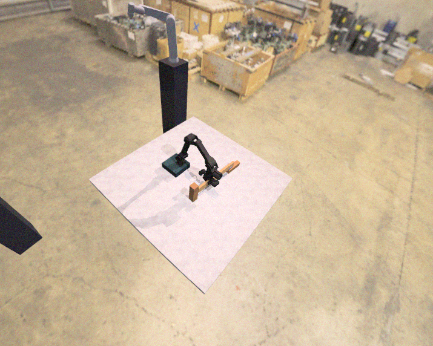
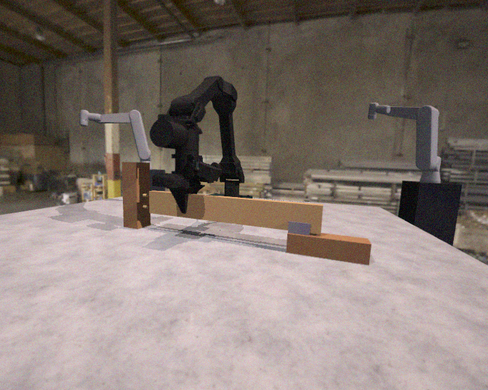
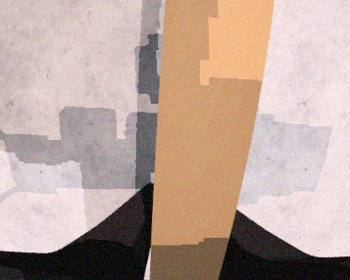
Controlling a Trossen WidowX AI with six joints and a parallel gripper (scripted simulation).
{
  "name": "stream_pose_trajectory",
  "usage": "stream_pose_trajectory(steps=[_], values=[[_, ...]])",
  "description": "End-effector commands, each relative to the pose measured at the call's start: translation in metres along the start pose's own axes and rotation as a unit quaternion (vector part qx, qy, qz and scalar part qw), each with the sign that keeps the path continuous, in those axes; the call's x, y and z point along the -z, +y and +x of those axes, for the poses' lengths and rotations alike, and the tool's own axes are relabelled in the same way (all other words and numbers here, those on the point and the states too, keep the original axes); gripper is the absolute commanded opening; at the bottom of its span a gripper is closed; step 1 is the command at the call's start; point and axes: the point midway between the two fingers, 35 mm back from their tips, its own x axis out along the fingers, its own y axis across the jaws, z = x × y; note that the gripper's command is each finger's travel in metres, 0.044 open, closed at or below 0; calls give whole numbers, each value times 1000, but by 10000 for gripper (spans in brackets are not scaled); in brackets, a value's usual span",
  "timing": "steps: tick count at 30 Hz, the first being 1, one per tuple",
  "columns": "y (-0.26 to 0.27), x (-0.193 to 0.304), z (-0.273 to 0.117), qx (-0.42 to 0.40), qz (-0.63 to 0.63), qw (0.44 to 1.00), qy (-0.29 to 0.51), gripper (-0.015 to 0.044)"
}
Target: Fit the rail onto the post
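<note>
Exterior view: beside the upright reddish-brown wooden post (image 1: pixel 193 192) (image 2: pixel 131 195), the long flat tan wooden rail (image 1: pixel 226 169) (image 2: pixel 244 211) (image 3: pixel 204 147) is gripped by the black hand (image 1: pixel 210 181) (image 2: pixel 184 209) (image 3: pixel 175 192), presumably so its holes can be aligned with the pegs.

The rail (image 1: pixel 227 168) (image 2: pixel 252 211) (image 3: pixel 204 162) is light orange-tan, with darker tan patches of shade in the wrist view. The post (image 1: pixel 193 192) (image 2: pixel 131 195) is reddish brown, its pegs (image 2: pixel 145 200) pale yellow. The footboard block (image 1: pixel 234 166) (image 2: pixel 332 248) is orange-brown, the bracket (image 2: pixel 299 228) grey-blue. The arm (image 1: pixel 203 150) (image 2: pixel 224 121) and end effector (image 1: pixel 210 176) (image 2: pixel 184 189) (image 3: pixel 175 192) are black, the base (image 1: pixel 175 172) dark teal. The surface (image 1: pixel 223 238) (image 2: pixel 244 310) (image 3: pixel 62 59) is pinkish white with faint grey mottling, under grey and bluish shadows.
</note>
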Motion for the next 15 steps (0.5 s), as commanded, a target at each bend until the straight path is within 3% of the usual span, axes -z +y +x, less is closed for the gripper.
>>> stream_pose_trajectory(steps=[1, 15], values=[[-1, 0, 0, 1, -1, 1000, -5, 0], [-1, 4, 1, 1, -1, 1000, -4, 0]])
